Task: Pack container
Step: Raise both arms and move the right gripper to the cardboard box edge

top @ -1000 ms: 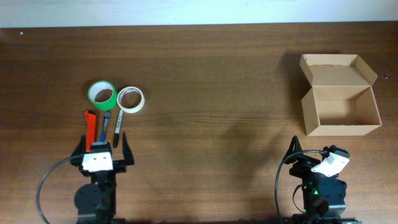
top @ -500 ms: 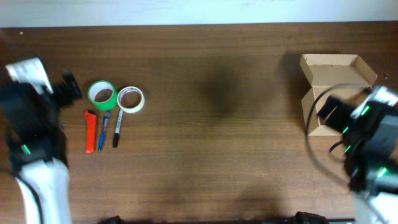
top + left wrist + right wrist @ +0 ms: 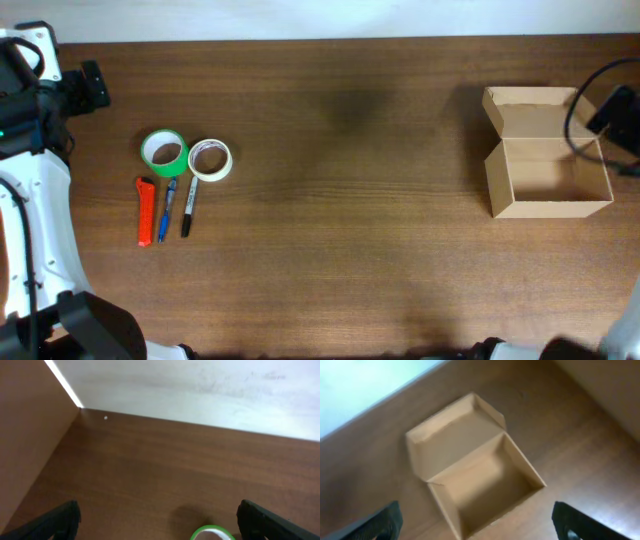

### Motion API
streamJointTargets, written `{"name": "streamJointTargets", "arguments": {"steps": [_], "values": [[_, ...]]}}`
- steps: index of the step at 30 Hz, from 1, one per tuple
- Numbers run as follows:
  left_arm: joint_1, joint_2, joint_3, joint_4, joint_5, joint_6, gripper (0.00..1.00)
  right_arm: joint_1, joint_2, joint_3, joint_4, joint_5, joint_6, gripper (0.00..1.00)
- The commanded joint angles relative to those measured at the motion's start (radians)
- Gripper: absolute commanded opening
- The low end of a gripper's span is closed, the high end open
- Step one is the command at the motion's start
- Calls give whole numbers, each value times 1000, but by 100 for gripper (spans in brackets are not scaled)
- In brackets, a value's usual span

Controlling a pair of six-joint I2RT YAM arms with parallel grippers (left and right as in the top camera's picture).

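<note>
Right tool [image 3: 477,524] spread wide above container [image 3: 456,436]

**Clipped at the Edges**

Catching only the top arc of the green tape roll [image 3: 211,532] at the left wrist view's bottom edge. Mere dark finger stubs of left gripper [image 3: 160,519] and right gripper [image 3: 477,519], clipped in bottom corners, spread wide. Overhead, no seeing the lid's right corner on the tan-brown cardboard container [image 3: 550,208], tucked behind the black right arm [image 3: 618,108].

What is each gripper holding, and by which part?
Nothing is held. Left gripper hangs open near the green tape roll; right gripper hangs open above the empty container.
</note>
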Motion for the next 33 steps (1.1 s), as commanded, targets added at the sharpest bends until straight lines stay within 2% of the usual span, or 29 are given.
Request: {"name": "streamJointTargets", "arguments": {"steps": [1,5,10,15,22,24,29,33], "values": [[4,9,26,1,18,31,100,-58,117,65,-48,-36,-125,96],[4,10,26,1,18,31,99,-95,217,74,-72,-16,-272,99],[4,9,26,1,18,31,100,-103,303,74,-75,111,-409,98],[4,10,26,1,18,31,100,-103,364,74,-6,157,-504,98],[4,9,26,1,18,31,100,-103,462,74,85,187,-512,94],[4,9,26,1,18,31,100,-103,500,74,86,168,-511,90],[4,9,26,1,18,31,100,-103,580,74,85,163,-481,90],[4,10,26,1,18,31,100,-103,618,74,82,140,-465,84]]}}
